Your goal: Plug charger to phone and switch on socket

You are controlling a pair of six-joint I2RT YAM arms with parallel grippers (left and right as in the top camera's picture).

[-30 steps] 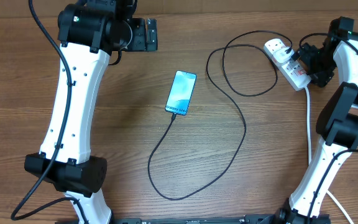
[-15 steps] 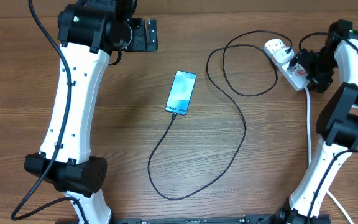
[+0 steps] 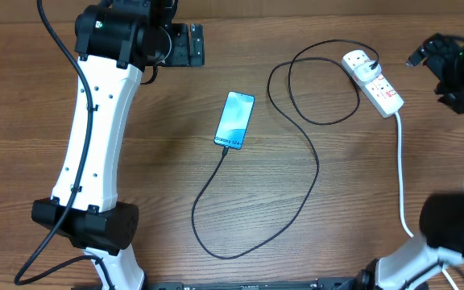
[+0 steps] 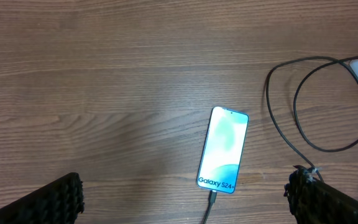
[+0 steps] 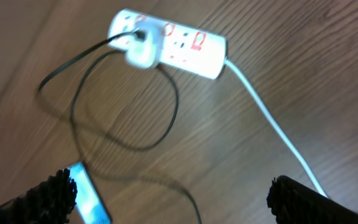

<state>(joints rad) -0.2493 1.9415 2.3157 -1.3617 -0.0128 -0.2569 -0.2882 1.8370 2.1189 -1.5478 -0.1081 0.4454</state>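
Observation:
The phone (image 3: 234, 120) lies face up mid-table with its blue screen lit. The charger (image 3: 316, 165) is a thin black cable; its tip sits in the phone's lower end (image 4: 211, 198). From there it loops widely to a white plug (image 5: 143, 50) seated in the socket (image 3: 374, 81). My right gripper (image 3: 445, 71) hovers open to the right of the socket, touching nothing. In the right wrist view the socket (image 5: 185, 45) and phone (image 5: 86, 193) lie below wide-apart fingers (image 5: 316, 202). My left gripper (image 3: 185, 44) stays open at the far left, high above the phone (image 4: 224, 149).
A thick white cord (image 3: 401, 177) runs from the socket toward the table's front right. Both white arm columns stand at the near left (image 3: 87, 145) and near right (image 3: 457, 234). The cable loop (image 4: 328, 106) lies between phone and socket.
My right gripper has lifted off the socket and swung right, away from it. Phone, cable, socket and left arm have not moved.

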